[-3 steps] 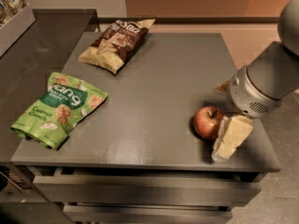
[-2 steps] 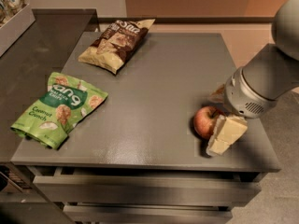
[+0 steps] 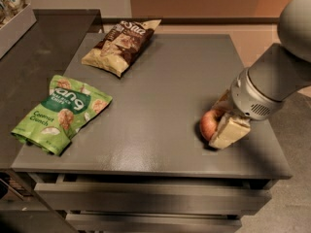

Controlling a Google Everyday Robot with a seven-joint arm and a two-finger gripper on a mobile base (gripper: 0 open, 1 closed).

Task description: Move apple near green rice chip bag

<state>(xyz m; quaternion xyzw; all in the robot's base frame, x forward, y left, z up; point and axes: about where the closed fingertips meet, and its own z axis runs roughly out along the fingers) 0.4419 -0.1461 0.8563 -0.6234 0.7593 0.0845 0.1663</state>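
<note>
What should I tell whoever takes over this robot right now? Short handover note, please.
The gripper is at the apple, near the right front of the table; a firm grasp cannot be confirmed.
The green rice chip bag lies at the left front edge, far from the apple.
Done: reaching the apple.
Left: secure it, carry it left and set it beside the bag. The brown chip bag at the back plays no part.

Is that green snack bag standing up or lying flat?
Lying flat: the green rice chip bag shows its label face-up on the table. The gripper is across the table, at the apple.
</note>
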